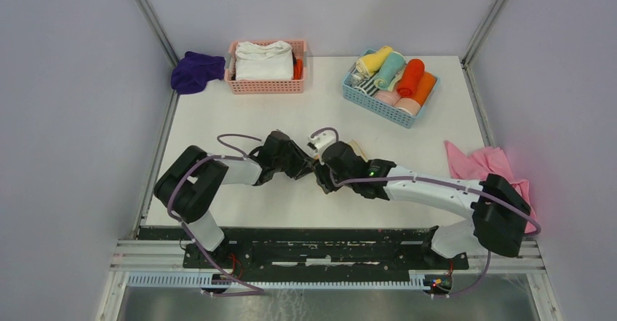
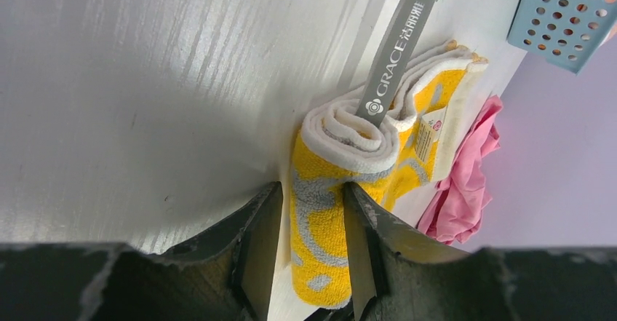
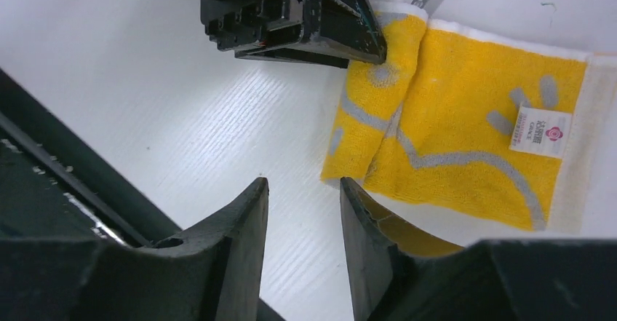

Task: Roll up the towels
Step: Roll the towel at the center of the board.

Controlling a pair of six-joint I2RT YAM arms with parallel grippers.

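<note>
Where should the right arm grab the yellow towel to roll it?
Probably the yellow towel by its rolled ridge, at the free end: right gripper in from that end, jaws astride the roll, opposite the left gripper. The ridge stands proud; the flat part lies flush.

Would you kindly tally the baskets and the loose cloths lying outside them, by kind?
Baskets: 2 (pink basket, blue basket)
Loose cloths: 3 (yellow towel, purple towel, pink cloth)
Total: 5

Pink basket (image 1: 265, 86), blue basket (image 1: 378, 105) and pink cloth (image 1: 480, 164) rest on table (image 1: 291, 117).
</note>
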